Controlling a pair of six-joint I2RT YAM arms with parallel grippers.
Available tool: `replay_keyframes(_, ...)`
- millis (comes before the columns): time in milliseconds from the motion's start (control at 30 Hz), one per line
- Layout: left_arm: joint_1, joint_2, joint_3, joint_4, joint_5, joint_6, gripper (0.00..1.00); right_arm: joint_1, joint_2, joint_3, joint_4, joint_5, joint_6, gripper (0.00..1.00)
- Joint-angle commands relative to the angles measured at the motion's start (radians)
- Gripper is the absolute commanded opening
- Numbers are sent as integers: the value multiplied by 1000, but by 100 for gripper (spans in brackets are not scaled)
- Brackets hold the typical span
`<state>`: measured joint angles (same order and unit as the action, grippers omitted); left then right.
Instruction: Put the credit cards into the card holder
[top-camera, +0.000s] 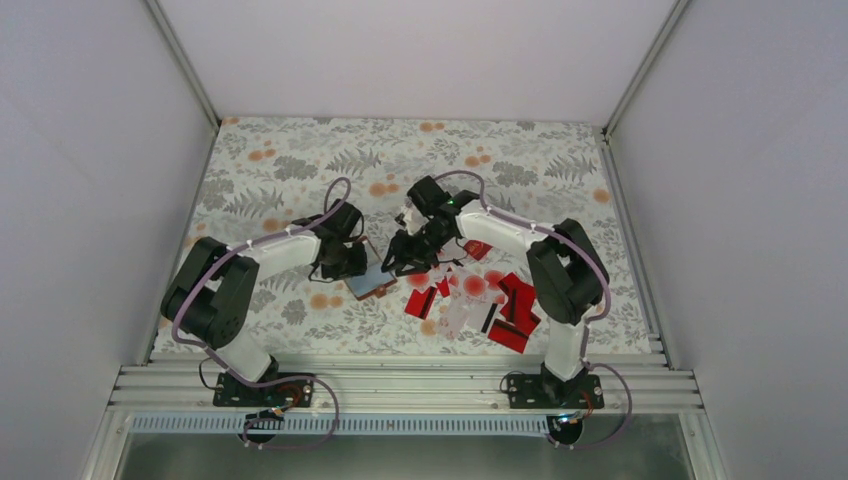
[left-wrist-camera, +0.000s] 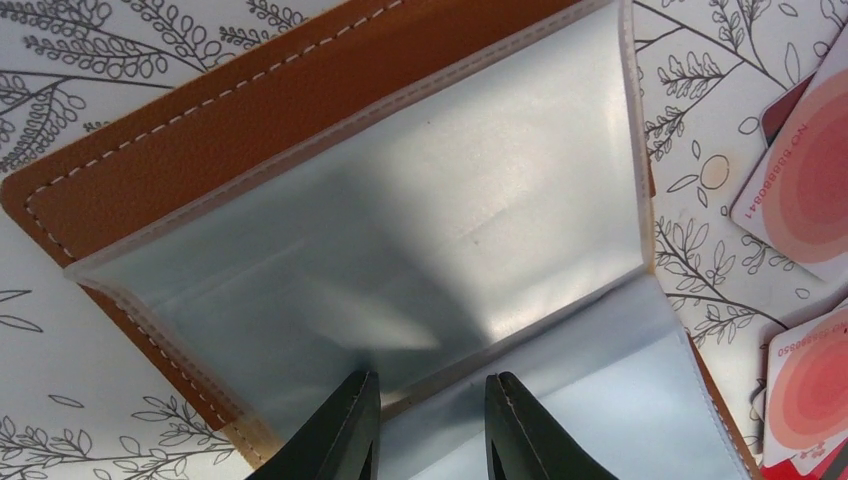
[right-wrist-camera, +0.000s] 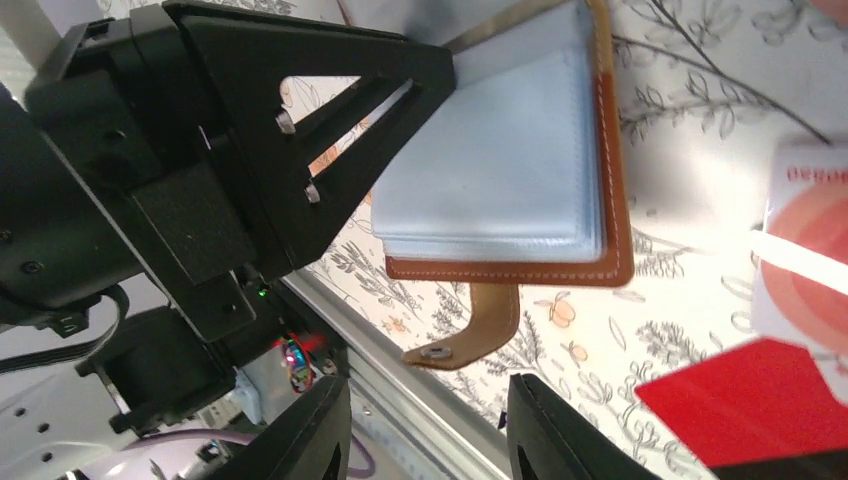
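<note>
The card holder (top-camera: 372, 283) lies open on the floral cloth, brown leather (left-wrist-camera: 250, 110) outside with pale blue-grey pocket leaves (left-wrist-camera: 420, 230) inside. My left gripper (left-wrist-camera: 430, 405) stands right over its pockets, jaws a little apart astride a leaf's fold, with nothing clamped that I can see. In the right wrist view the holder (right-wrist-camera: 500, 170) shows its strap and snap (right-wrist-camera: 480, 330), with the left gripper's black body (right-wrist-camera: 250, 150) over it. My right gripper (right-wrist-camera: 425, 425) hovers open and empty beside the holder. Credit cards (top-camera: 480, 295), red and white with red blotches, lie scattered to the right.
Two blotched cards (left-wrist-camera: 800, 170) lie just right of the holder. A red card (right-wrist-camera: 760, 400) and a blotched one (right-wrist-camera: 810, 250) sit near the right gripper. An aluminium rail (top-camera: 400, 385) runs along the near edge, and white walls enclose the table.
</note>
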<state>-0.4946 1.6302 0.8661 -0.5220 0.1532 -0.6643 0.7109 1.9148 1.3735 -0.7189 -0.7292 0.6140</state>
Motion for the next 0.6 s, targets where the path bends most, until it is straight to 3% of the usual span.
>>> replay_keyframes(0,-18,42,-60,-84,27,-80,28,20,-39,-63,55,-15,274,41)
replay_keyframes(200,-20,66,-52,-59,45,-83,28,108,47,-35,79,-55,372,41)
replay_keyframes(567,-19,36,-80,-29,67,-69,28,139,206,21,123,-29,410,37)
